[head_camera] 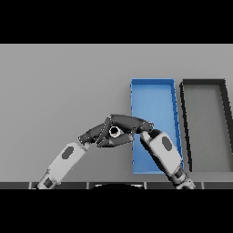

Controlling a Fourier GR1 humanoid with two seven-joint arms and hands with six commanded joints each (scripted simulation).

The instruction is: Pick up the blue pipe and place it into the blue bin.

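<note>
While clamped in the right hand (132, 123), shows only one end of the pipe (114, 132): a small pale ring with a dark bore, grey rather than blue from this angle. Sits just left of the bin (152, 104), close to the near part of its left wall, and apparently lifted off the table (59, 91), though hard to be sure. Arches the right hand's fingers over the top of the pipe and tucks the thumb beneath, so counts as closed around it. Brings the left hand (93, 135) in from the side away from the bin, right up against the same spot; cannot tell whether grasping or merely alongside. Judging by the clean round rim and open bore: probably rigid, hollow and light, unlikely to bend or crush under a firm squeeze. Probably smooth-walled too, so liable to roll or slide lengthwise out of a loose hold, most of all if tipped end-down. Best taken around the middle of its length, wrapped across the round, not pinched at an end, where apt to swing. Cannot judge the length, hidden behind the hands. Needs only a short carry rightward over the bin's left wall, kept level, then a low release onto the bare blue floor to avoid a bounce. Worth steering short of the dark bin (205, 113), just right of the bin.
</note>
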